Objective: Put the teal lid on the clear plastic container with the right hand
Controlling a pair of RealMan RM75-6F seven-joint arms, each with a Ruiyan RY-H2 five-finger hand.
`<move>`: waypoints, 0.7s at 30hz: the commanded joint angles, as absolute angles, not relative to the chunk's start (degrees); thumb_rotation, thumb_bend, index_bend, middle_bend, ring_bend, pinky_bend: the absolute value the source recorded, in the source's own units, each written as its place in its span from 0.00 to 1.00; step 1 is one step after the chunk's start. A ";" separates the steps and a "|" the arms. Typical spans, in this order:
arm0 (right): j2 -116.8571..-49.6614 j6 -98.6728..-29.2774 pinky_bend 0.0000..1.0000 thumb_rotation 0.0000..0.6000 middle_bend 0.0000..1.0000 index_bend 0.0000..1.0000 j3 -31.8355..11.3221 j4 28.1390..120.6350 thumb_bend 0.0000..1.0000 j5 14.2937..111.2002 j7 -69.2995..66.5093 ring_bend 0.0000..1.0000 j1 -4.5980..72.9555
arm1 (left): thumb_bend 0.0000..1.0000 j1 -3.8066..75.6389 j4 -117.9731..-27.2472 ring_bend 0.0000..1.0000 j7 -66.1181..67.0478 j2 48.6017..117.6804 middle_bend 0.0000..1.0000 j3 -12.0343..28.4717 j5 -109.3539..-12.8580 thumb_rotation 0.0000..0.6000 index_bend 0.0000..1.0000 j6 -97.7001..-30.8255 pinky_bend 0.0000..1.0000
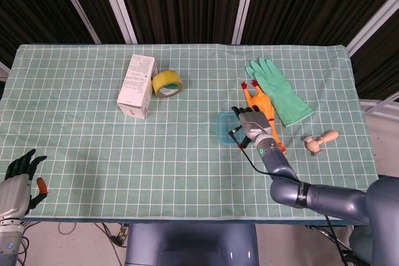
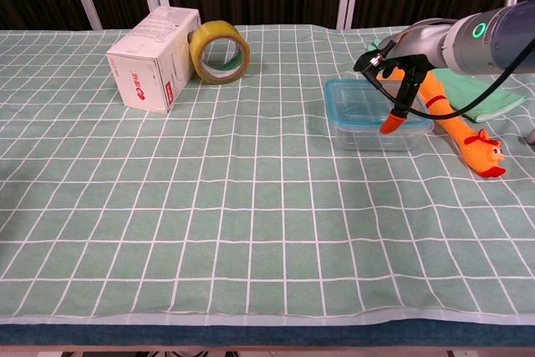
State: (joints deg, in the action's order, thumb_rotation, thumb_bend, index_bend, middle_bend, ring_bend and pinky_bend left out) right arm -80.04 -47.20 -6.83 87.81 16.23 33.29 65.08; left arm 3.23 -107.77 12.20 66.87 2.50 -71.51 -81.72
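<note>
Right of centre in the head view, the right hand (image 1: 252, 124) rests over the right part of the teal lid (image 1: 225, 129), which already sits on the clear plastic container (image 2: 376, 135). In the chest view the fingers (image 2: 393, 119) point down with an orange tip at the lid's front edge; whether they pinch it or only press, cannot tell. Just right of the container lies an orange rubber chicken (image 1: 259, 108), and beyond it, upper right, a green rubber glove (image 1: 278, 90). A small wooden piece (image 1: 320, 141) sits near the right edge. Upper left of the green checked tablecloth (image 1: 93, 141): a white carton (image 1: 137, 85) touching a yellow tape roll (image 1: 167, 83). The left hand (image 1: 17, 179) is at the lower left corner off the table, fingers apart, holding nothing.
</note>
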 commanded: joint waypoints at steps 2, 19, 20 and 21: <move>-80.40 -47.43 0.00 1.00 0.48 0.00 -6.91 87.41 0.26 16.12 33.26 0.12 65.24 | 0.74 3.25 -107.75 0.00 12.15 66.84 0.00 2.49 -71.51 1.00 0.18 -81.67 0.00; -80.29 -47.36 0.00 1.00 0.48 0.00 -6.62 86.97 0.26 15.34 33.74 0.12 65.45 | 0.74 3.28 -107.82 0.00 12.33 66.86 0.00 2.50 -71.32 1.00 0.18 -81.67 0.00; -80.20 -47.29 0.00 1.00 0.48 0.00 -6.63 87.04 0.26 15.31 33.74 0.12 65.47 | 0.74 3.29 -107.82 0.00 12.34 66.85 0.00 2.49 -71.32 1.00 0.18 -81.66 0.00; -80.11 -47.23 0.00 1.00 0.48 0.00 -6.61 87.05 0.26 15.29 33.75 0.12 65.48 | 0.74 3.29 -107.83 0.00 12.34 66.85 0.00 2.50 -71.32 1.00 0.18 -81.67 0.00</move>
